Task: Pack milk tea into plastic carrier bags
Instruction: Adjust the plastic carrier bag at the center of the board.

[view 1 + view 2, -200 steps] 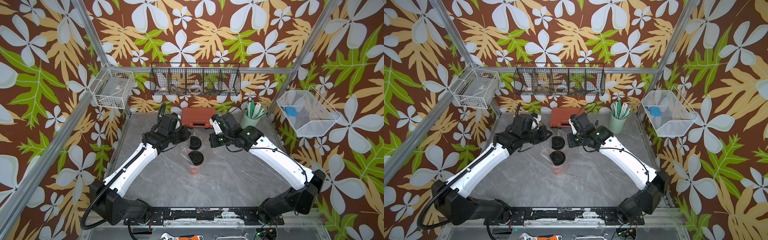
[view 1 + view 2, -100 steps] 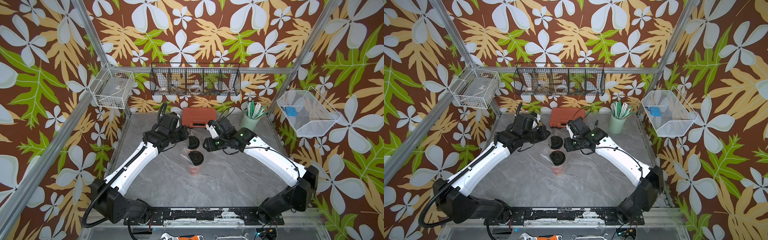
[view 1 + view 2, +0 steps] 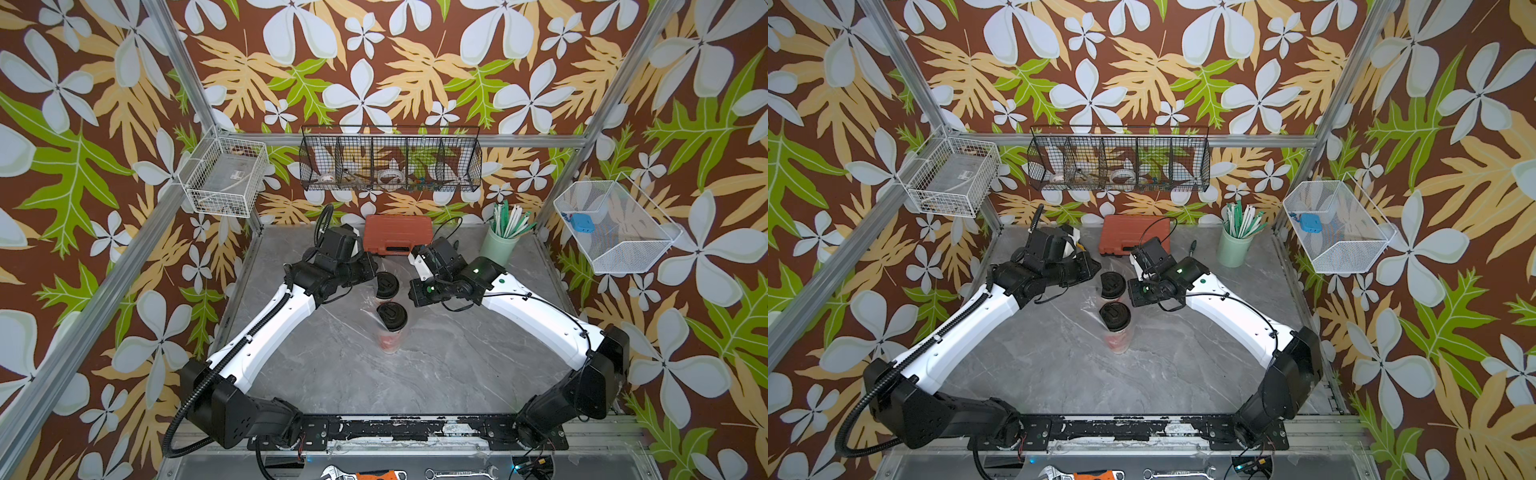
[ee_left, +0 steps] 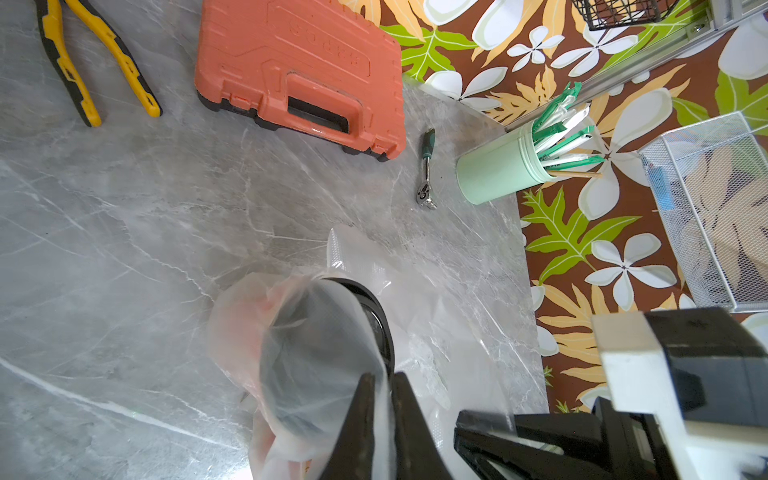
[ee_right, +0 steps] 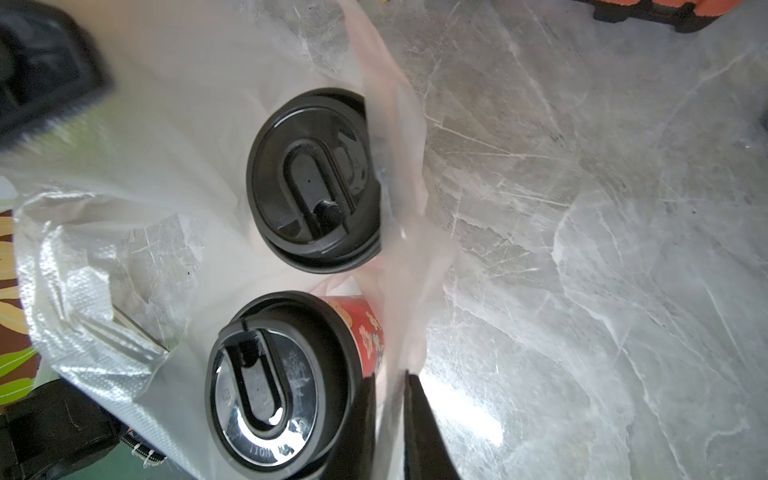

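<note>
My left gripper point(image 4: 384, 411) pinches the clear bag point(image 4: 307, 340) draped over the far cup point(image 4: 375, 309). My right gripper point(image 5: 390, 415) also clamps the clear bag, beside the near cup point(image 5: 270, 386).

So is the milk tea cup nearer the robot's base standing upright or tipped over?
Upright: in both top views its black lid faces up, with the red cup body beneath it, standing on the grey table.

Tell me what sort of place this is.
Probably a robot test cell, not a shop: aluminium frame with leaf-print walls, two arms on a front rail, an orange tool case behind two lidded cups.
</note>
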You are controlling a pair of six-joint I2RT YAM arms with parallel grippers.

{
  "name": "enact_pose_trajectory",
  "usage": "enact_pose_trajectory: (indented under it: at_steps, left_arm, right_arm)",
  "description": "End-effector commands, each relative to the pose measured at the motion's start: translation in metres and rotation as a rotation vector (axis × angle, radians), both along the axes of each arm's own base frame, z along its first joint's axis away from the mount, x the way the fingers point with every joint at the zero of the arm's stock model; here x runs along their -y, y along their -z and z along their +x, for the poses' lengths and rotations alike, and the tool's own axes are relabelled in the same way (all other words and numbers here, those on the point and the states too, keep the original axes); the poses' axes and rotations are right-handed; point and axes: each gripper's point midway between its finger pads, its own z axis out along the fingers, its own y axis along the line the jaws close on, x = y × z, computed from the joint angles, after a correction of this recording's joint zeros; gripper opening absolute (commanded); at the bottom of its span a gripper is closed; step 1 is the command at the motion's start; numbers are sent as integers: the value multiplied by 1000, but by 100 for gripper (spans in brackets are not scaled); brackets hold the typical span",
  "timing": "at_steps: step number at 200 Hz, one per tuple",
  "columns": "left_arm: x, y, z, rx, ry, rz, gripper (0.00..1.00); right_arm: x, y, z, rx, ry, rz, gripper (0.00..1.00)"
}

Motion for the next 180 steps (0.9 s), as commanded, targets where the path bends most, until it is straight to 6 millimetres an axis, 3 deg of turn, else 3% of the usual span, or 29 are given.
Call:
enact_pose_trajectory:
  at_steps: [1, 38, 98, 180]
  left_arm:
    - [-3, -1, -1, 2, -8, 6, 13]
    - [-4, -4, -3, 7, -9, 2, 16]
    - [-9, -9, -11, 9, -13, 3, 45]
    - [-30, 3, -41, -32, -37, 31, 62]
  right_arm:
    - [3, -7, 2, 23, 9, -5, 9]
    - [3, -7, 2, 25, 9, -5, 0]
    - [3, -7, 3, 30, 10, -5, 0]
    - [4, -5, 2, 27, 5, -10, 0]
